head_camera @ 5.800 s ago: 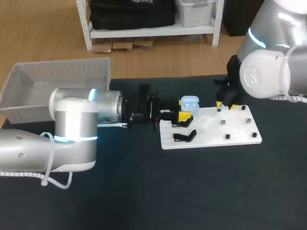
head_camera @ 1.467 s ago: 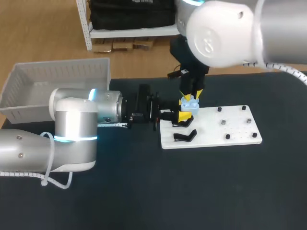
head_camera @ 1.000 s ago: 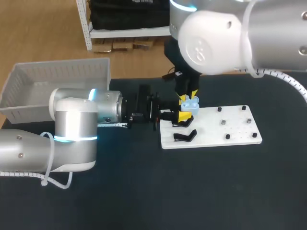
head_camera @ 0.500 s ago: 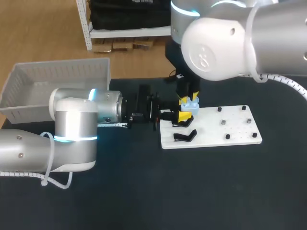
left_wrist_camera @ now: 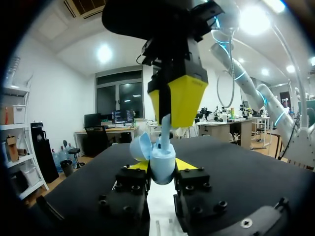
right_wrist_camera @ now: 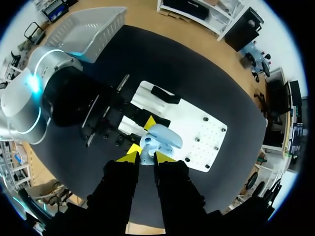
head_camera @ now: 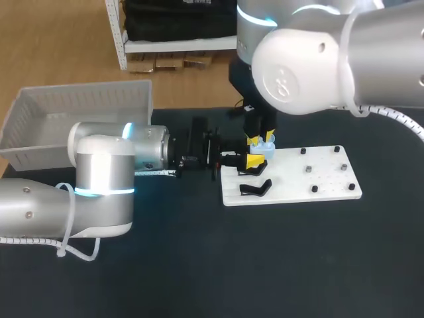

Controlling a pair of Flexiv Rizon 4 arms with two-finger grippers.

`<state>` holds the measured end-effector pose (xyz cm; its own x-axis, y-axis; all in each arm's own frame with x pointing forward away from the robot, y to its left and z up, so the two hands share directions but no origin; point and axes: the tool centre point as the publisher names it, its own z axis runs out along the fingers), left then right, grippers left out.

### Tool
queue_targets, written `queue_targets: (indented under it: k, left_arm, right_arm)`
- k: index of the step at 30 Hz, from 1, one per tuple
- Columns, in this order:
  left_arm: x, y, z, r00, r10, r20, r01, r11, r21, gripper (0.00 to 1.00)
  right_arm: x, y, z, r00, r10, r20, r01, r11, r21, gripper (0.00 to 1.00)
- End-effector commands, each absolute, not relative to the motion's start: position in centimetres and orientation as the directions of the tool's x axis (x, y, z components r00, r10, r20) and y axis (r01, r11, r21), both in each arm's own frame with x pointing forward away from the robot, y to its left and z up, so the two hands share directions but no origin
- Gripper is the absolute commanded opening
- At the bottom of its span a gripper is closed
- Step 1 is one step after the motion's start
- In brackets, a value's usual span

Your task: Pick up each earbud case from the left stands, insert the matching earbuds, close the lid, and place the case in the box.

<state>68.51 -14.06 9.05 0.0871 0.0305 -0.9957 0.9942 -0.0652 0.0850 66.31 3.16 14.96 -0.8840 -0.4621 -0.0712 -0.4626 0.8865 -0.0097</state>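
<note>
Gripping the pale blue earbud case (head_camera: 262, 148) from two sides, the left gripper (head_camera: 255, 161) is lying level at the left end of the white board (head_camera: 298, 179) in the head view. The right gripper (head_camera: 260, 138) is hanging directly above the case. A black stand (head_camera: 254, 189) is sitting on the board just beside the case. The white box (head_camera: 79, 106) is resting at the far left of the dark table (head_camera: 265, 265), well apart from the board.

In the left wrist view, the left gripper (left_wrist_camera: 162, 167) is pinching the case (left_wrist_camera: 162, 161), whose lid (left_wrist_camera: 141, 145) is tilting open. The right gripper (left_wrist_camera: 174, 123), fingers drawn close, is pinching a pale blue earbud (left_wrist_camera: 166, 130) that is reaching down into the case.

In the right wrist view, the right gripper (right_wrist_camera: 146, 157) is hovering over the open case (right_wrist_camera: 161, 138). The left gripper (right_wrist_camera: 141, 134) is holding the case over the board (right_wrist_camera: 197, 123). The box (right_wrist_camera: 88, 24) is standing at the table's (right_wrist_camera: 123, 54) edge.
</note>
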Motion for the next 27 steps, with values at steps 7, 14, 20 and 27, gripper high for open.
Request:
queue_targets:
  k: [7, 14, 20, 27]
  left_arm:
    - [68.4, -14.09, 8.91, 0.091, 0.027, -0.995, 0.994, -0.06, 0.089, 0.0]
    - [68.4, -14.09, 8.91, 0.091, 0.027, -0.995, 0.994, -0.06, 0.089, 0.0]
    - [68.4, -14.09, 8.91, 0.091, 0.027, -0.995, 0.994, -0.06, 0.089, 0.0]
    - [68.4, -14.09, 8.91, 0.091, 0.027, -0.995, 0.994, -0.06, 0.089, 0.0]
  right_arm:
    - [66.38, 3.1, 14.59, -0.887, -0.456, -0.068, -0.457, 0.89, -0.008, 0.0]
    - [66.49, 3.05, 14.5, -0.888, -0.454, -0.066, -0.455, 0.891, -0.008, 0.0]
    - [66.66, 3.15, 14.74, -0.887, -0.456, -0.072, -0.457, 0.89, -0.01, 0.0]
    - [66.77, 3.28, 14.77, -0.886, -0.459, -0.072, -0.459, 0.888, -0.013, 0.0]
